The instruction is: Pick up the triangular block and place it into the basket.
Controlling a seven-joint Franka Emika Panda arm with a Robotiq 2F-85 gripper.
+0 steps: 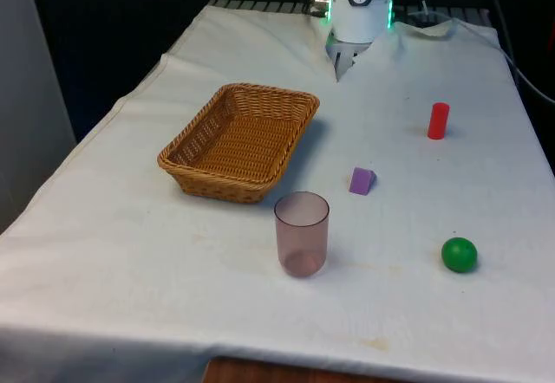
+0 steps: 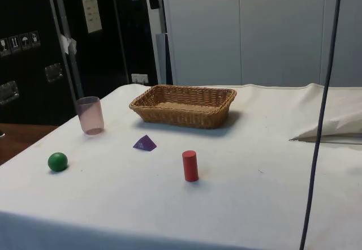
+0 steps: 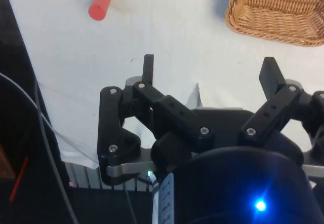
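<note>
A small purple triangular block (image 1: 362, 180) lies on the white cloth, to the front view's right of the woven basket (image 1: 199, 136) and just behind the cup; the side view has the block (image 2: 145, 143) in front of the basket (image 2: 220, 100). The basket is empty. My gripper (image 1: 345, 62) hangs at the table's far end, well behind the block and high over the cloth. In the wrist view my gripper (image 3: 208, 68) stands open, its fingers (image 3: 148, 68) wide apart with nothing between them, and a corner of the basket (image 3: 263, 16) lies ahead.
A translucent pink cup (image 1: 302, 234) stands upright near the front, close to the block. A red cylinder (image 1: 439, 120) stands at the front view's right, and a green ball (image 1: 459, 254) lies nearer the front edge. A dark cable (image 2: 317, 137) hangs across the side view.
</note>
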